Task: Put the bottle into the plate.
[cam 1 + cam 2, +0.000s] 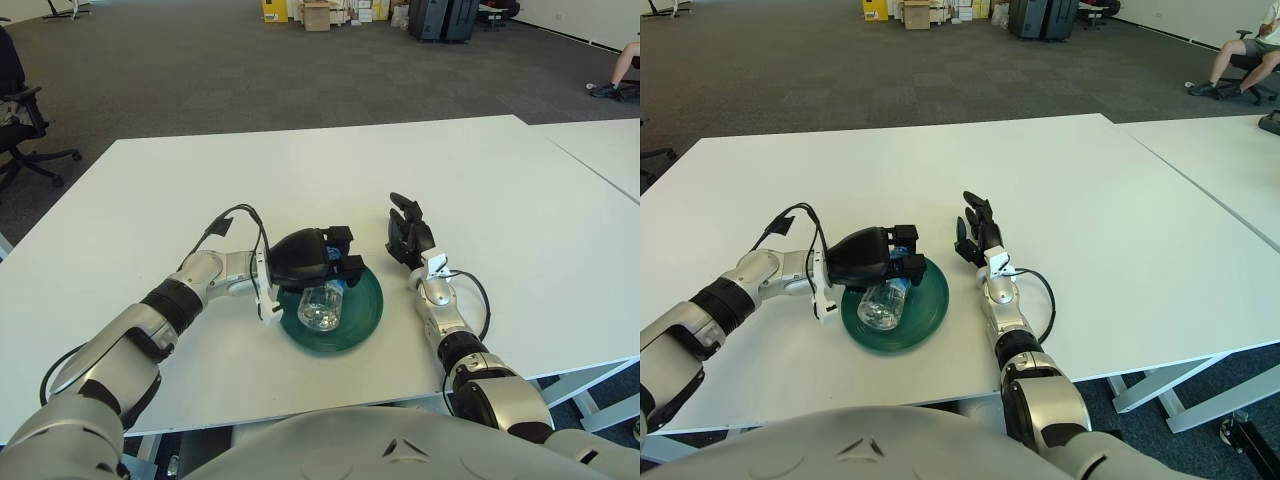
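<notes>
A clear plastic bottle (322, 305) lies on its side in the dark green plate (366, 318), its base pointing toward me. My left hand (335, 262) hangs over the plate's far left part, fingers curled round the bottle's upper end, which it hides. My right hand (405, 232) shows just right of the plate with its fingers spread and nothing in them. The same bottle (883, 303) and plate (927, 310) appear in the right eye view.
The white table (480, 180) spreads wide around the plate. A second white table (600, 150) adjoins at the right. A black cable (235, 218) loops off my left wrist. An office chair (20, 120) stands on the floor at far left.
</notes>
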You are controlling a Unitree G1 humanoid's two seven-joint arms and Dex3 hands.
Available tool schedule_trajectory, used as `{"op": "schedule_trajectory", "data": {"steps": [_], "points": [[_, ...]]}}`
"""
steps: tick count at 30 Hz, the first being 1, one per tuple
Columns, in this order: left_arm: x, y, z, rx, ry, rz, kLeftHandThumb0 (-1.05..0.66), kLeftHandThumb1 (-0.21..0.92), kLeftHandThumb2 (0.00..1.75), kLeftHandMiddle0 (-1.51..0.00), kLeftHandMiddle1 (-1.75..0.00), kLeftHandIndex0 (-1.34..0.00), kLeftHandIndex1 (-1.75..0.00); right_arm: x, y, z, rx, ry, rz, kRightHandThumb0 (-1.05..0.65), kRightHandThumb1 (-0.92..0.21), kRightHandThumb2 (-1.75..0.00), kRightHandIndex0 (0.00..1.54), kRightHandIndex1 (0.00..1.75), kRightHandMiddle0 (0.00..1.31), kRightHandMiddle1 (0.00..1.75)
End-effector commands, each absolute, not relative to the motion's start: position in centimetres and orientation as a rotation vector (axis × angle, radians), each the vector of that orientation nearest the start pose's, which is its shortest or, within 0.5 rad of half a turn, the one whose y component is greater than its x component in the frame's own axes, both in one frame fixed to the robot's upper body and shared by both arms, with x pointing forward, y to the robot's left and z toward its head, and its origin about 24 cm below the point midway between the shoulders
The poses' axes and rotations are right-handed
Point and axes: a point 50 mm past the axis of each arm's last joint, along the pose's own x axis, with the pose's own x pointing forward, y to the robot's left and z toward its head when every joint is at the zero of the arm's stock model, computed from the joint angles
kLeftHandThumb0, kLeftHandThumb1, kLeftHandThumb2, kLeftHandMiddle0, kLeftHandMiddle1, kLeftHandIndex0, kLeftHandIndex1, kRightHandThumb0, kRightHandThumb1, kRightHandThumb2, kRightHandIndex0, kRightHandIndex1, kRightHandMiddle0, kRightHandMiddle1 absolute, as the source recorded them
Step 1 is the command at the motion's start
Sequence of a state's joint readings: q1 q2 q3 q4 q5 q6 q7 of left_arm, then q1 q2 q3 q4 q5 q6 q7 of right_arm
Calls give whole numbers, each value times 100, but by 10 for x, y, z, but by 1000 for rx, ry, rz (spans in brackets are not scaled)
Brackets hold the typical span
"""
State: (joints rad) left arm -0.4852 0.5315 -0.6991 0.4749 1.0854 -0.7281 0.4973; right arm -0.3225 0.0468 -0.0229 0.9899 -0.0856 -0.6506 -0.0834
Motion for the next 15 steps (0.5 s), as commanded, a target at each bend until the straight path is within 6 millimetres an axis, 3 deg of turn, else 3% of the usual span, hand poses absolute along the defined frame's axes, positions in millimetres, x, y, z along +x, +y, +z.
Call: {"op": "schedule_trajectory", "data": {"steps": [1, 15], "points": [[268, 101, 46, 1330, -954, -803, 0, 19, 144, -75, -164, -48, -175, 255, -121, -58, -28, 164, 28, -63, -92, -78, 26, 0, 0, 58], [269, 98, 44, 1344, -985, -789, 0, 19, 144, -75, -165, -48, -175, 255, -121, -59, -20, 166, 33, -64, -92, -78, 26, 0, 0, 59]]}}
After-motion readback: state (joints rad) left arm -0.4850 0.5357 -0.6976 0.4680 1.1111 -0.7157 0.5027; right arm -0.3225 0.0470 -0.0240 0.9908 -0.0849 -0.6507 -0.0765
